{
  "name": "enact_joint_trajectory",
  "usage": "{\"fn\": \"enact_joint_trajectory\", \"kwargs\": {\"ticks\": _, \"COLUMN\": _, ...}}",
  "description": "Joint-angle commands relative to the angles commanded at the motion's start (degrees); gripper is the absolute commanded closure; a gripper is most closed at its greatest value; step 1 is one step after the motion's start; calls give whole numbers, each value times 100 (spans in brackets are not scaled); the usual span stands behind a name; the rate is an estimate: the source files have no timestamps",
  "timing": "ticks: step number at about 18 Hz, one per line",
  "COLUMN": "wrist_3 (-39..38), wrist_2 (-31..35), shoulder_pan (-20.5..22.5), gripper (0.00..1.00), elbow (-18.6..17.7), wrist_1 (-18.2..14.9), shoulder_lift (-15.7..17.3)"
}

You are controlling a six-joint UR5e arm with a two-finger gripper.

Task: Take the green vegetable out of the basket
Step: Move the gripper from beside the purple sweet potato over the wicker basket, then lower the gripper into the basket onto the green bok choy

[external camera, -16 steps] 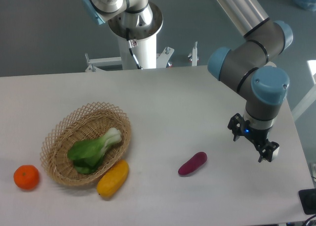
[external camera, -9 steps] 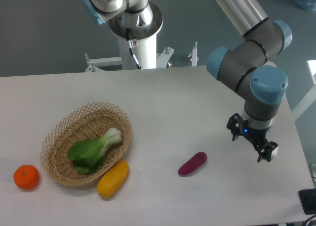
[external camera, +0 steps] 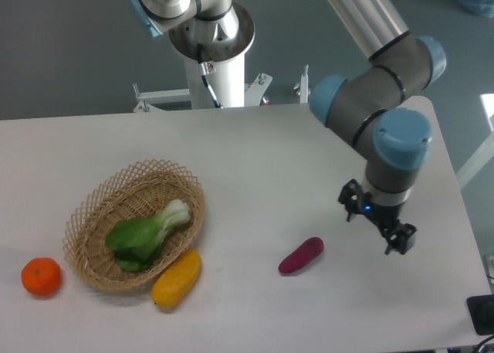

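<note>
Green vegetable (external camera: 147, 233): lies inside the basket (external camera: 93, 214), stalk toward upper right.
Gripper (external camera: 376, 225): jaws spread, grasping nothing, above the table (external camera: 255, 160), well apart from basket.
Purple piece (external camera: 301, 255): near gripper.

Green veg (external camera: 147, 233) lies in basket (external camera: 93, 214); hand (external camera: 376, 225) open, over table (external camera: 270, 160), well apart to the right.

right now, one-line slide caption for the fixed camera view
Open gripper hovers right of purple eggplant; bok choy waits in wicker basket.
</note>
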Motion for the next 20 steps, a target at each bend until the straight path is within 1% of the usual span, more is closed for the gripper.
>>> {"fn": "enact_joint_trajectory", "kwargs": {"ticks": 2, "wrist_3": -342, "wrist_2": 9, "shoulder_pan": -184, "gripper": 0, "elbow": -140, "wrist_1": -18, "shoulder_lift": 201}}
{"fn": "enact_joint_trajectory", "kwargs": {"ticks": 5, "wrist_3": -799, "wrist_2": -96, "shoulder_pan": -597, "gripper": 0, "elbow": -571, "wrist_1": 44, "shoulder_lift": 439}}
{"fn": "enact_joint_trajectory", "kwargs": {"ticks": 6, "wrist_3": -966, "wrist_2": -149, "shoulder_pan": -729, "gripper": 0, "elbow": -624, "wrist_1": 18, "shoulder_lift": 501}}
{"fn": "enact_joint_trajectory", "kwargs": {"ticks": 7, "wrist_3": -1142, "wrist_2": -245, "shoulder_pan": -861, "gripper": 0, "elbow": -651, "wrist_1": -9, "shoulder_lift": 606}}
{"fn": "enact_joint_trajectory", "kwargs": {"ticks": 10, "wrist_3": -1477, "wrist_2": -737, "shoulder_pan": -1213, "gripper": 0, "elbow": -958, "wrist_1": 0, "shoulder_lift": 791}}
{"fn": "enact_joint_trajectory", "kwargs": {"ticks": 13, "wrist_3": -2187, "wrist_2": -695, "shoulder_pan": -1696, "gripper": 0, "elbow": -1257, "wrist_1": 70, "shoulder_lift": 1011}}
{"fn": "enact_joint_trajectory", "kwargs": {"ticks": 14, "wrist_3": -2364, "wrist_2": -695, "shoulder_pan": -1828, "gripper": 0, "elbow": -1310, "wrist_1": 88, "shoulder_lift": 1046}}
{"fn": "enact_joint_trajectory", "kwargs": {"ticks": 16, "wrist_3": -2453, "wrist_2": -677, "shoulder_pan": -2057, "gripper": 0, "elbow": -1407, "wrist_1": 71, "shoulder_lift": 1055}}
{"fn": "enact_joint_trajectory", "kwargs": {"ticks": 20, "wrist_3": -2840, "wrist_2": -572, "shoulder_pan": -2356, "gripper": 0, "elbow": -1626, "wrist_1": 114, "shoulder_lift": 1011}}
